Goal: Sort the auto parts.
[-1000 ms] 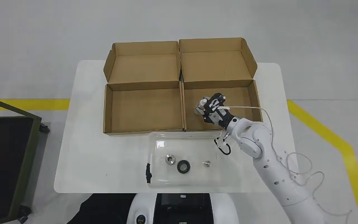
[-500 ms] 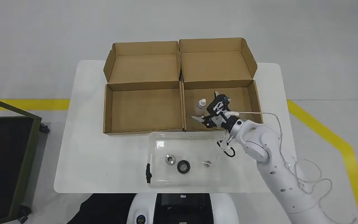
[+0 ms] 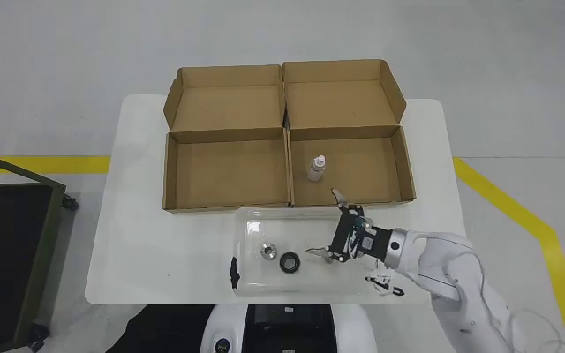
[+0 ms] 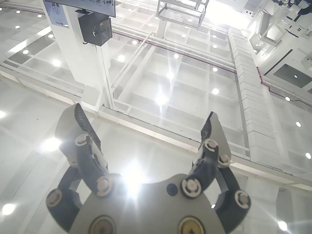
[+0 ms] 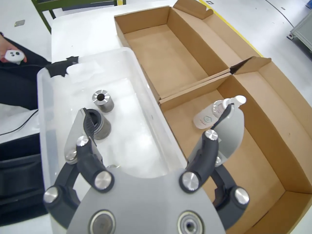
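Astride the far wall of the clear tub (image 3: 265, 210), the right pincer (image 3: 322, 222) hangs released and empty; a dark ring (image 3: 290, 262) lies near one finger, and the white bottle (image 3: 315, 166) stands in the box (image 3: 406, 172) beside the other. Dropping so, it could strike that wall. A second ago it was at the bottle.

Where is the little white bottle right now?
In the top view, the white bottle sits in the right-hand cardboard box, near the wall shared with the left box.
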Motion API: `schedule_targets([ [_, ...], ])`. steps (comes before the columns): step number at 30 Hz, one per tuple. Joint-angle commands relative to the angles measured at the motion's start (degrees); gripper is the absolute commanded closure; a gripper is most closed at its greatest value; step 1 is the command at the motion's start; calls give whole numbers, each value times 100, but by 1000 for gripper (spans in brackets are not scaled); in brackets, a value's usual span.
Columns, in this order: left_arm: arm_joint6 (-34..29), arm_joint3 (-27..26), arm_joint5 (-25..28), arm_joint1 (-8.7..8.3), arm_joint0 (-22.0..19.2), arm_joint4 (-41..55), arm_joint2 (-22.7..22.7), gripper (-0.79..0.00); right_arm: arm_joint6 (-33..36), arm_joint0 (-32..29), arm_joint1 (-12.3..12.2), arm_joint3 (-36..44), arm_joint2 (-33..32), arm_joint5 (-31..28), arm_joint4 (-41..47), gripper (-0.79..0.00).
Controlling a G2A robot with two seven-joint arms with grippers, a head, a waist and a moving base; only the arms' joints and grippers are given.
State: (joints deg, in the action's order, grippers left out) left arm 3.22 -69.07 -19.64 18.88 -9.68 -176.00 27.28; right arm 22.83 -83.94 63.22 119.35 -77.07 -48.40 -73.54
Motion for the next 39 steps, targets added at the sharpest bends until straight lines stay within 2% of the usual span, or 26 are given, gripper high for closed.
schedule_targets([
  [1,0,0,0,0,0,0,0,-785,89,-116,-32,105,-64,-136,-192,-785],
  [10,0,0,0,0,0,0,0,-785,450,-483,-135,310,-105,-319,-999,-785],
  [17,0,0,0,0,0,0,0,-785,548,-570,-179,307,-17,-359,-1274,-785],
  [31,0,0,0,0,0,0,0,-785,909,-201,-169,-141,660,-200,-1610,-785],
  [39,0,0,0,0,0,0,0,-785,1206,-105,-192,-193,772,-268,-1667,-714],
])
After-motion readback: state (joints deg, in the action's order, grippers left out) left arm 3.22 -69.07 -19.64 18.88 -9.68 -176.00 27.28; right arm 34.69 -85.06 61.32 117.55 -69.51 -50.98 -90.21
